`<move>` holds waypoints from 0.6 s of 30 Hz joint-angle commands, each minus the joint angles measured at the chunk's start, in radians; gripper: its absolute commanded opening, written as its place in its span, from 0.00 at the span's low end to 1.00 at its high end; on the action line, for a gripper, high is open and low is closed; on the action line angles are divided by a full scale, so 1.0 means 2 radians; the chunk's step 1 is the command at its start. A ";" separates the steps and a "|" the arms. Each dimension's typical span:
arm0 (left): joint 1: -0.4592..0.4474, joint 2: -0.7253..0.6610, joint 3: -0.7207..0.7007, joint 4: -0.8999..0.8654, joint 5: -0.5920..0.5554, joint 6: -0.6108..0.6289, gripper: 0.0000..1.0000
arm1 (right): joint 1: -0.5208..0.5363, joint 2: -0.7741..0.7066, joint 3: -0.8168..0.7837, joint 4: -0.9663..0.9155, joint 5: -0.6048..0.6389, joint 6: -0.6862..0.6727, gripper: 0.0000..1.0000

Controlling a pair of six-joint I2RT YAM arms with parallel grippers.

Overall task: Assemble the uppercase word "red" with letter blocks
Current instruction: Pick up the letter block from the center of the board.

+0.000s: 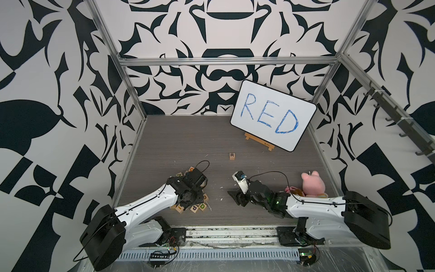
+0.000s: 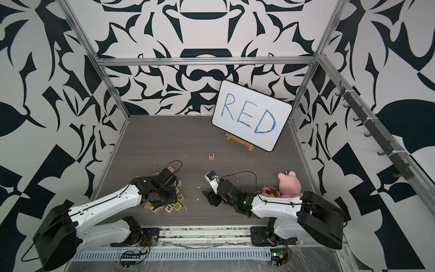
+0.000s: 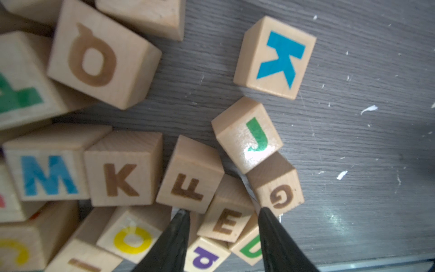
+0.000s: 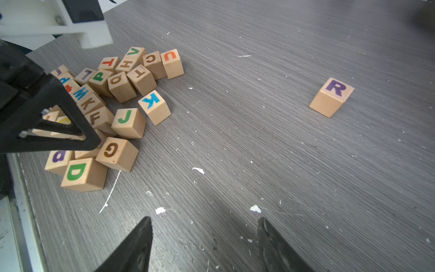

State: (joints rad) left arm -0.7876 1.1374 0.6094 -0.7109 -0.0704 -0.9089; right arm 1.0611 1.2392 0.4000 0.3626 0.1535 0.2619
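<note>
Left gripper (image 3: 223,209): my jaws spread astride E block (image 3: 227,223).
Right gripper (image 4: 204,218): my jaws spread, empty.
R block (image 4: 333,96): alone.

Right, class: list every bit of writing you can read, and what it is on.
"RED": whiteboard.
"R": lone block.
"E": brown, E block.
"D": green, D block.
"K", "J", "G", "F", "M", "Q", "U", "V", "H": other blocks in the pile.
Easel mark: too small to read.
</note>
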 commanded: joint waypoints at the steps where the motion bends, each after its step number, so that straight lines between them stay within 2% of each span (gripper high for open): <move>1: -0.002 0.011 0.012 -0.006 0.006 0.010 0.50 | 0.001 0.001 0.011 0.007 0.008 -0.006 0.69; 9: -0.002 0.024 0.009 0.003 0.019 0.016 0.49 | 0.000 -0.005 0.009 0.007 0.008 -0.006 0.69; 18: -0.002 0.038 0.015 -0.016 -0.005 0.013 0.46 | 0.001 -0.006 0.007 0.007 0.011 -0.005 0.69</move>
State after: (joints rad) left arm -0.7876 1.2030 0.6117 -0.7010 -0.0551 -0.8890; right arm 1.0611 1.2404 0.4000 0.3603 0.1539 0.2596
